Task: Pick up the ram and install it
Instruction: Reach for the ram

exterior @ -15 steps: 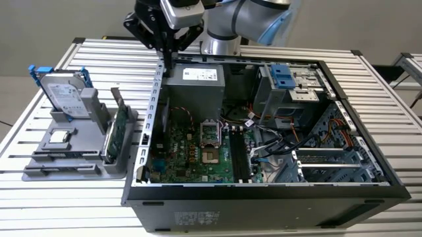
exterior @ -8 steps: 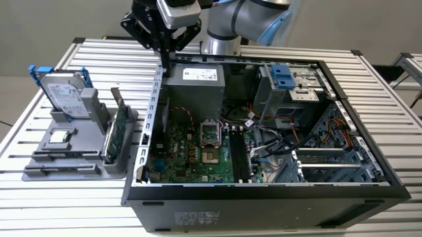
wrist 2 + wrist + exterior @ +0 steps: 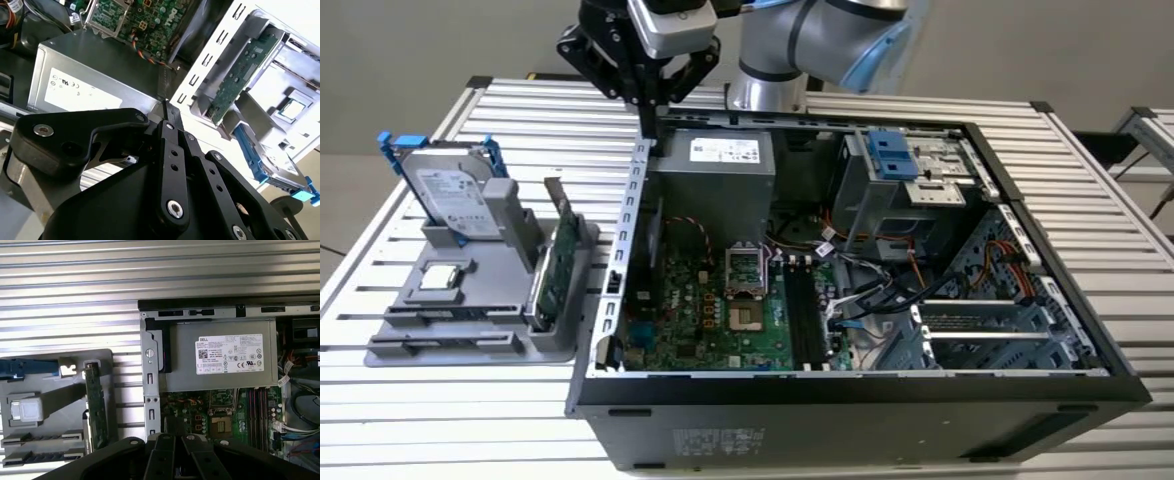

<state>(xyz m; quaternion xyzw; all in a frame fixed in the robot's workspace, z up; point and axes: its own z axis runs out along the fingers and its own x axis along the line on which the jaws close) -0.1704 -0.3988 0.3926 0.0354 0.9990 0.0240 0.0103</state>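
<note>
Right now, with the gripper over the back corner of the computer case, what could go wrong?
1. The gripper hangs shut over the case's side wall and the power supply; coming straight down here could strike metal.
2. The ram stick stands on edge in the gray holder near the hard drive; a skewed approach could knock either.
3. Loose cables lie beside the memory slots and might snag.

Your gripper hangs over the open case and its power supply; gray holder alongside, green card standing in it.
</note>
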